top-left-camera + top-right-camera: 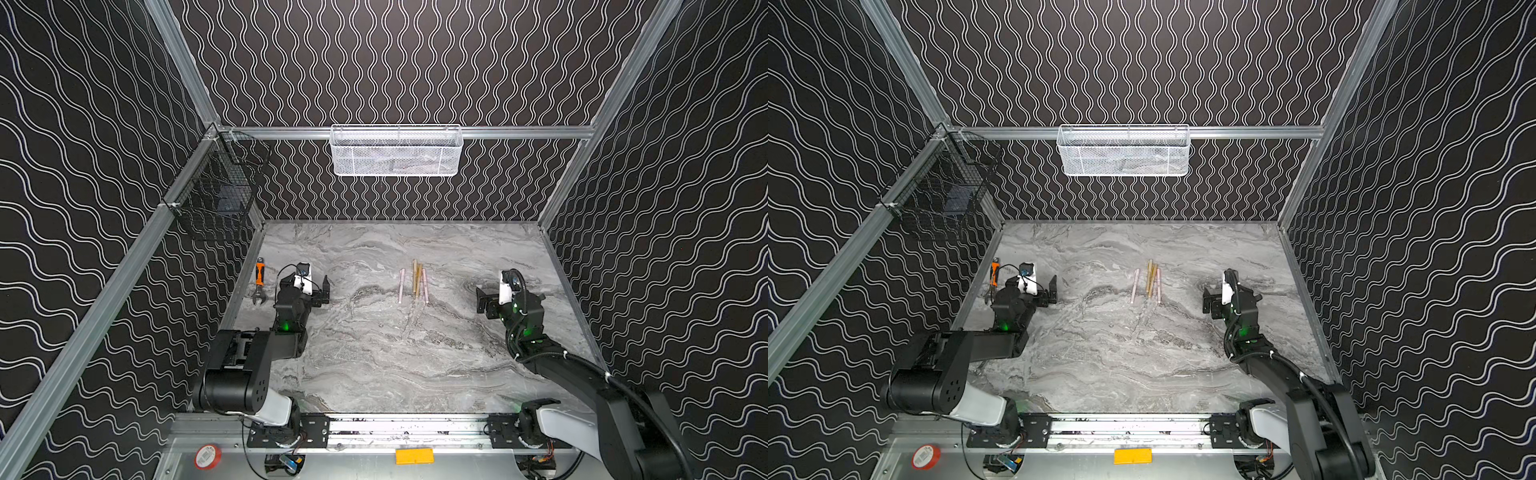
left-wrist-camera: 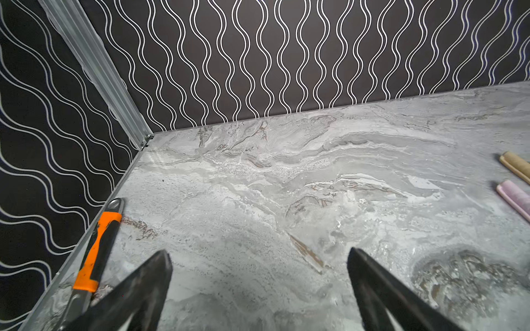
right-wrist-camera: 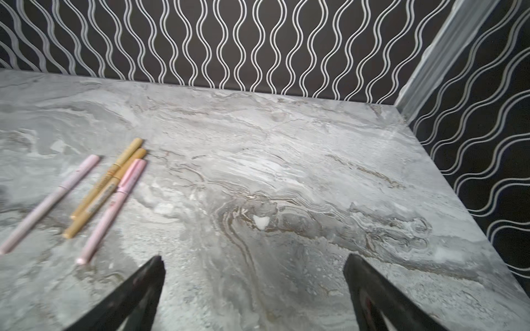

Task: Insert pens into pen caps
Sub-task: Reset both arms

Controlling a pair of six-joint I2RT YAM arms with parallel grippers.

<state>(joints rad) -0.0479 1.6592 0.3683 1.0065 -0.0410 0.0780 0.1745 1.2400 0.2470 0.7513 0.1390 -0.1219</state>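
The left fingers (image 2: 149,286) and the right fingers (image 3: 143,286) are both spread wide, holding nothing. The four pens (image 3: 108,189), caps (image 3: 132,174) on, lie side by side on the tabletop (image 1: 374,353) between them, touching neither.

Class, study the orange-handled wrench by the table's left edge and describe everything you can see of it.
The wrench has an orange and black grip with bare silver metal at both ends: a jaw head nearer the robot's base, a holed tab at the far end. It lies flat on the marble table, along its left edge, beside the open left pincer but apart from it; nothing holds it.
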